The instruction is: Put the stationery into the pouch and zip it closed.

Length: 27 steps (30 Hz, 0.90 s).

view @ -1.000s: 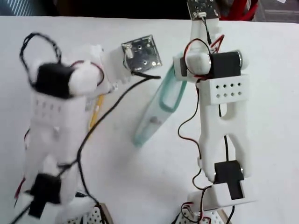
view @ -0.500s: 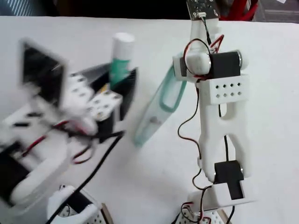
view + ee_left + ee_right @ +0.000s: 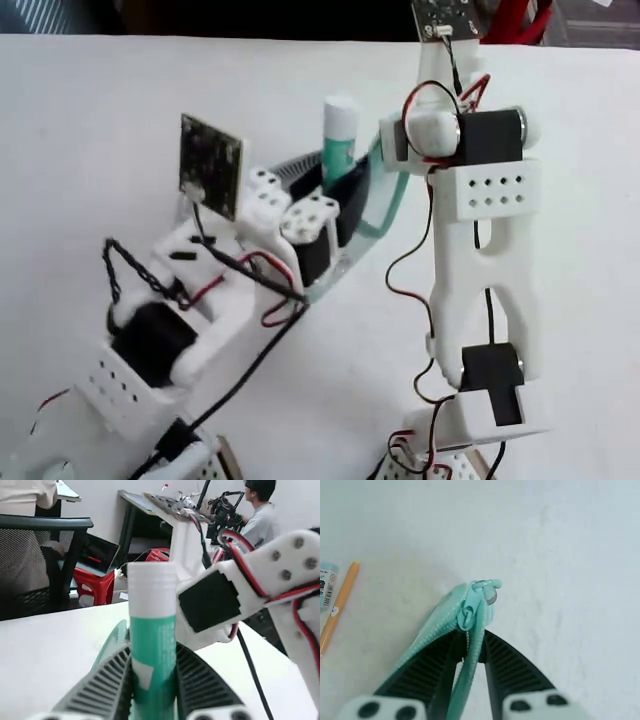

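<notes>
Because the pouch must present its mouth to receive anything, the right claw is pressed together on one end of the teal pouch, just below the zipper slider, holding the pouch on edge. This grip probably also steadies the end that the slider must later be pulled away from.

The left claw pinches the glue stick by its lower body, with the white cap end clear of the pads. From overhead the glue stick stands just beside the pouch rim. Whether they touch cannot be determined.

An orange pencil and a small labelled item lie flat on the surface, apart from the pouch and not yet packed.

Clearance is tight where the left claw works close against the right arm, so a tilt into the mouth leaves little margin. Open surface lies on the left arm's side. The far edge runs close behind the glue stick, so outward travel there is limited.
</notes>
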Motion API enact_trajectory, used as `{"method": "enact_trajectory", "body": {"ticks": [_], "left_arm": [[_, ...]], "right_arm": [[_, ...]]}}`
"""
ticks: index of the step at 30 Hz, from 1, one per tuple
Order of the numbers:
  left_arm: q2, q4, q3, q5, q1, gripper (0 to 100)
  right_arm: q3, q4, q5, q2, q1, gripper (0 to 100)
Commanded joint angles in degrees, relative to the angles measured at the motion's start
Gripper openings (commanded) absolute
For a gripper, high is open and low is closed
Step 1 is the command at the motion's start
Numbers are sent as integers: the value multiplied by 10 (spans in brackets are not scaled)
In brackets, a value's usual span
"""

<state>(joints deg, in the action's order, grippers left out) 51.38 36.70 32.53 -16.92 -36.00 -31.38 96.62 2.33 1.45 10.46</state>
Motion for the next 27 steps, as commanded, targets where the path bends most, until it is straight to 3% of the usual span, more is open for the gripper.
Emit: {"method": "enact_trajectory", "body": {"ticks": [1,12,20,27], "left_arm": [[65,-149,93,-11,-21,22],[76,-372,233,48,-15,24],[-39,-450,219,49,-11,24],[-68,-428,192,48,-30,24]], "right_arm": [[-2,-9,-4,-7,-4,21],[-2,-7,-5,-7,-3,24],[-2,2,-5,-8,-8,24],[-4,0,0,15,-29,24]]}}
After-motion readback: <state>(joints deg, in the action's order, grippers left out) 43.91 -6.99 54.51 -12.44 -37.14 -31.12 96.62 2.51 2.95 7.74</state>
